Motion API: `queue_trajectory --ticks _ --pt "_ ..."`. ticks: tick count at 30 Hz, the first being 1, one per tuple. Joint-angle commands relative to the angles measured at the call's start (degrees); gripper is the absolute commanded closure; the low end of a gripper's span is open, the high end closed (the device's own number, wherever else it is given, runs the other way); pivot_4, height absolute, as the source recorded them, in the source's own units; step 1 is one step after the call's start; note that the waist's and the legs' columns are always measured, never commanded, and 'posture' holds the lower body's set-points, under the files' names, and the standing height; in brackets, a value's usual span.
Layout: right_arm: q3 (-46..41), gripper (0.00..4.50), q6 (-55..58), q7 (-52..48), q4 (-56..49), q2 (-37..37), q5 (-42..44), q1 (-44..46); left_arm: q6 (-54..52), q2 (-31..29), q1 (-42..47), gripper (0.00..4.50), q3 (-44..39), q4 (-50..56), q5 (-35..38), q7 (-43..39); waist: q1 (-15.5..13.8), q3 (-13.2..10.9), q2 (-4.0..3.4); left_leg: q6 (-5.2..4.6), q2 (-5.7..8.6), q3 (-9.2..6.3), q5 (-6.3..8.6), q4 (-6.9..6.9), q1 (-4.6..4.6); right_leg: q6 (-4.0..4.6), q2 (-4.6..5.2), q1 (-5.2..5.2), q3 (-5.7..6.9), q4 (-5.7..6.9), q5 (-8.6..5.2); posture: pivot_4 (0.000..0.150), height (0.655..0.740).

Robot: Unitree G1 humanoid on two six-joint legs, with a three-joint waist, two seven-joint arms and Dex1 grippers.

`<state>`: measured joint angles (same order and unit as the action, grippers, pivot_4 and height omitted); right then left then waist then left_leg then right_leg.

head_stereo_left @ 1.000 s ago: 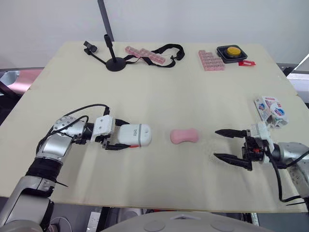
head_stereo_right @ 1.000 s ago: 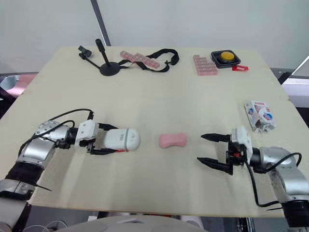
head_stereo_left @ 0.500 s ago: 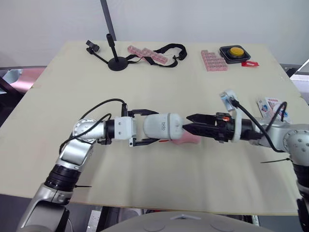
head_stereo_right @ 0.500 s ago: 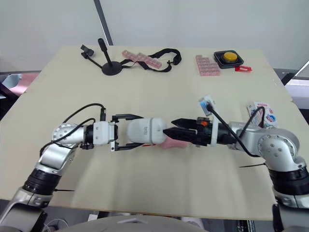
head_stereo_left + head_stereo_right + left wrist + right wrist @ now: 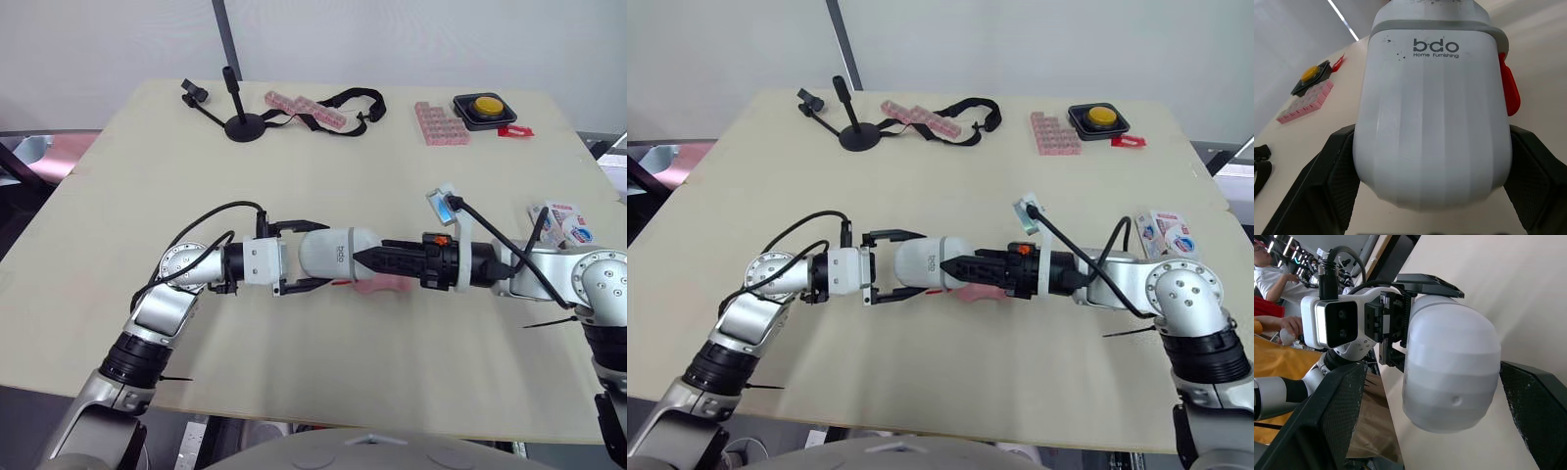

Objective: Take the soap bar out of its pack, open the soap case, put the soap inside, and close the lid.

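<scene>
The soap bar (image 5: 378,286) lies unpacked on the table (image 5: 294,147) by the shut soap case (image 5: 338,258), which the left tool (image 5: 315,255) squeezes while the right tool (image 5: 364,258) is spread wide at its end.

Both head views look forward and down from above the near edge of the table (image 5: 127,166), taking in its whole top from slightly offset spots. The left wrist view sits very close to the case (image 5: 1432,112), facing right and far toward the button (image 5: 1309,74). The right wrist view, close on the same case, faces left at the left wrist camera (image 5: 1334,328).
</scene>
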<state>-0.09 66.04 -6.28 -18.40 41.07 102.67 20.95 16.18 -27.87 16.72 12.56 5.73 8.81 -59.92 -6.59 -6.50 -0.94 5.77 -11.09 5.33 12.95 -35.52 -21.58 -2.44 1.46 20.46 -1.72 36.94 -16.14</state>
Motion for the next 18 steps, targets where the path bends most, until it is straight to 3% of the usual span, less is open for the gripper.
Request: queue_trajectory --ticks 1,2,5,10,18 --pt "0.2 0.00 -1.4 1.2 -0.4 0.5 3.3 0.4 0.3 0.1 0.8 1.01 0.1 1.4 0.4 0.8 0.0 0.0 0.00 0.00 0.00 0.00 0.00 0.00 0.00 0.00 0.00 0.00 0.00 0.00 0.00 0.150 0.7395" --pt "0.3 0.00 -1.5 1.4 -0.4 0.5 3.4 0.4 0.2 0.0 0.8 1.01 0.1 1.4 0.4 0.8 0.0 0.0 0.00 0.00 0.00 0.00 0.00 0.00 0.00 0.00 0.00 0.00 0.01 0.00 0.00 0.150 0.7395" --pt "0.8 0.77 -1.8 2.1 -0.1 0.6 4.0 0.4 0.1 0.0 0.8 1.02 0.1 1.4 0.6 0.8 0.0 0.0 0.00 0.01 0.00 0.00 0.00 0.00 -0.02 0.00 0.01 0.00 0.02 0.01 0.00 0.150 0.7395" --pt "1.5 2.39 -2.0 2.7 0.3 0.6 3.9 0.7 0.1 0.0 0.8 1.02 0.1 1.4 0.6 0.9 -0.1 0.0 0.00 0.01 0.01 0.00 0.01 0.00 -0.03 -0.01 0.01 0.01 0.02 0.02 0.00 0.150 0.7395" --pt "1.9 2.50 -2.2 2.2 1.0 0.4 5.7 1.3 -0.1 0.0 0.8 1.02 0.2 1.3 0.7 1.3 -0.1 0.0 0.00 0.01 0.01 0.00 0.01 -0.01 -0.04 -0.01 0.01 0.02 0.03 0.04 0.00 0.150 0.7395"
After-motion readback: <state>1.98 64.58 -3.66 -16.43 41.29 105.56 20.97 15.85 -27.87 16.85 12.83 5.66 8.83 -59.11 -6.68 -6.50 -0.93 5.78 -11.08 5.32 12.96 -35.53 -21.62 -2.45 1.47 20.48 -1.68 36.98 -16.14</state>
